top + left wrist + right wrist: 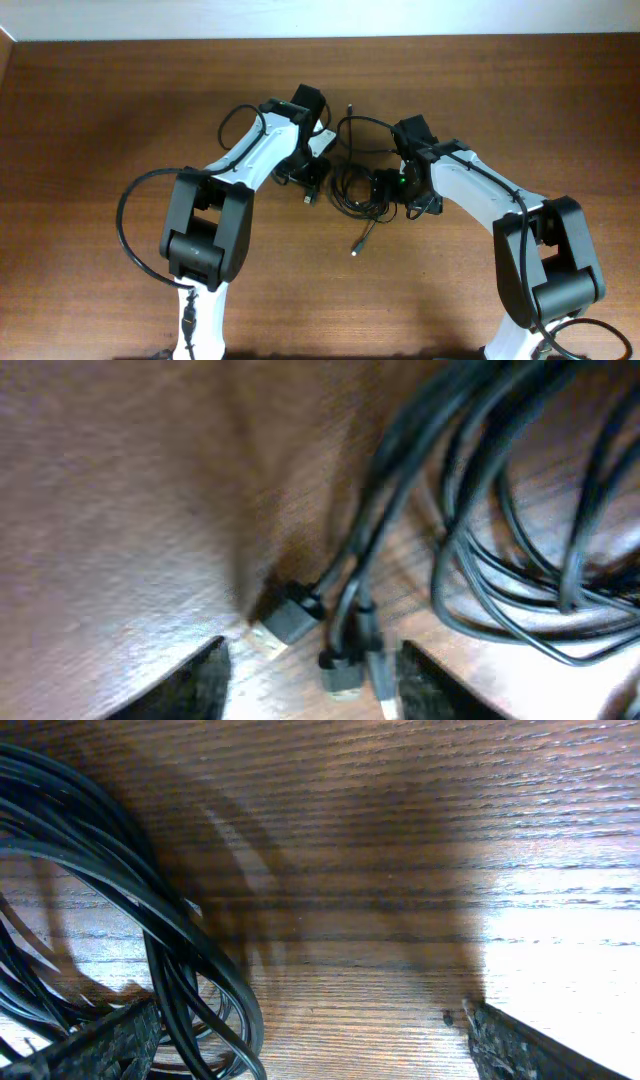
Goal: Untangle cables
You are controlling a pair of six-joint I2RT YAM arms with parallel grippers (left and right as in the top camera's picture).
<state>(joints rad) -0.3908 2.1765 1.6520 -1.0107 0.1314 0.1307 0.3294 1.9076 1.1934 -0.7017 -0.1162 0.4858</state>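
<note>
Centrally, between the two arms in the overhead view, the cables (352, 190) lie as a loose black bundle on the table (100, 120), with one end (362, 238) trailing toward the lower middle of the frame. The left gripper (312, 685) stands at the bundle's left edge, jaws partly apart and clamping nothing. Three plugs (288, 622) lie on the wood between its fingers (the view is blurred, so whether any plug touches a finger cannot be told). The right gripper (300, 1035) is spread wide and holds nothing. Loops of cord fill the left of its view, running down beside the finger (100, 1045) at lower left.
</note>
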